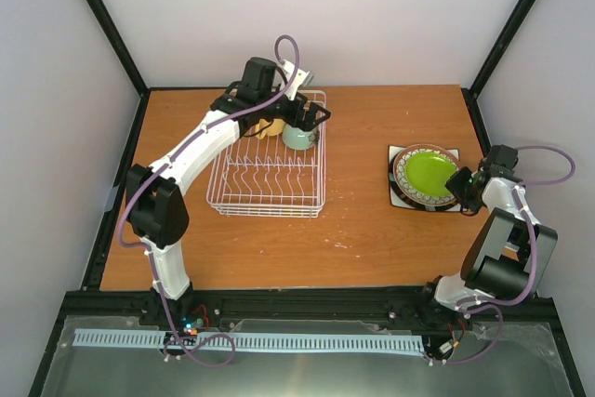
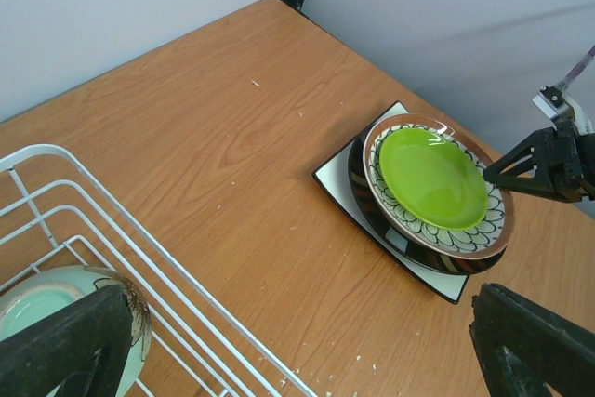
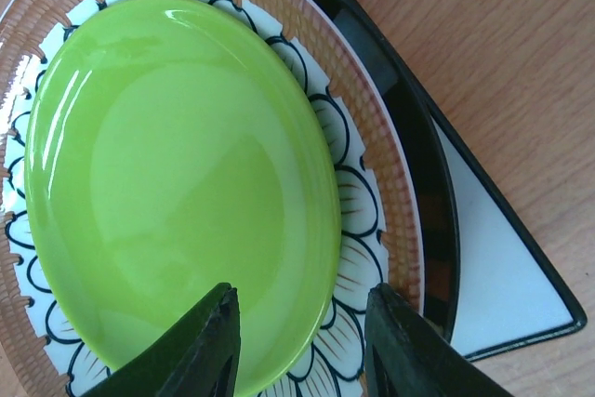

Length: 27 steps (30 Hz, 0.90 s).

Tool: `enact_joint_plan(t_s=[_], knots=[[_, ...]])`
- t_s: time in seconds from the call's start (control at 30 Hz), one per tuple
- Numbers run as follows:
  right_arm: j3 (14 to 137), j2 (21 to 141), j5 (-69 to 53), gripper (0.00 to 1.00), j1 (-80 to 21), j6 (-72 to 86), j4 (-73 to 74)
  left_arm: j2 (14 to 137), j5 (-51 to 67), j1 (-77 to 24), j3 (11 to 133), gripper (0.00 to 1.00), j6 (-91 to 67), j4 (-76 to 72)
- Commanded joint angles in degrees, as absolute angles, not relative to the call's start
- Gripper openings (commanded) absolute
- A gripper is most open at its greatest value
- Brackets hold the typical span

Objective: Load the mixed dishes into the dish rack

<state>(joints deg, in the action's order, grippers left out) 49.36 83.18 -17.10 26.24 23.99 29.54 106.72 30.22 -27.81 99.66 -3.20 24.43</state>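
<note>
The white wire dish rack stands left of centre. The yellow-tan mug and the pale grey-green cup sit in its far end. My left gripper hangs open just over the cup; in the left wrist view the cup lies beside one finger, jaws wide apart. The lime-green plate lies on the cream patterned plate, stacked over the square white plate. My right gripper is open, its jaws straddling the lime-green plate's near rim.
A dark glossy plate lies between the cream plate and the white plate. The rack's rows of prongs hold nothing. Bare wooden table lies between the rack and the stack. Black frame posts stand at the far corners.
</note>
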Motion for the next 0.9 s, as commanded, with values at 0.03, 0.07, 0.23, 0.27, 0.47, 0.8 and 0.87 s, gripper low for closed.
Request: enact_joint_plan(t_s=[0.03, 0.07, 0.23, 0.27, 0.47, 0.8, 0.87], knots=[[50.28, 85.4, -16.03, 0.39, 26.63, 24.39, 28.37, 105.97, 29.75, -26.91, 99.92, 1.0, -1.64, 23.82], [50.35, 85.82, -16.0, 0.39, 26.63, 24.35, 28.34, 106.11, 29.71, -26.83, 99.93, 1.0, -1.69, 23.82], [51.19, 88.17, -16.86, 0.38, 26.63, 24.37, 27.99, 106.69, 29.25, -26.54, 100.37, 1.0, -1.46, 24.14], [51.35, 88.57, -16.98, 0.38, 26.55, 24.47, 27.75, 106.78, 29.08, -26.48, 100.45, 1.0, -1.34, 24.11], [52.35, 91.48, -18.12, 0.38, 26.46, 24.7, 26.66, 107.31, 28.12, -26.36, 100.77, 1.0, -1.08, 24.26], [52.91, 94.86, -19.98, 0.1, 25.78, 24.94, 25.0, 108.91, 26.95, -26.19, 102.49, 1.0, -0.54, 25.63], [52.81, 95.1, -20.25, 0.04, 25.69, 24.7, 24.88, 108.98, 26.84, -26.17, 102.65, 1.0, -0.53, 25.66]])
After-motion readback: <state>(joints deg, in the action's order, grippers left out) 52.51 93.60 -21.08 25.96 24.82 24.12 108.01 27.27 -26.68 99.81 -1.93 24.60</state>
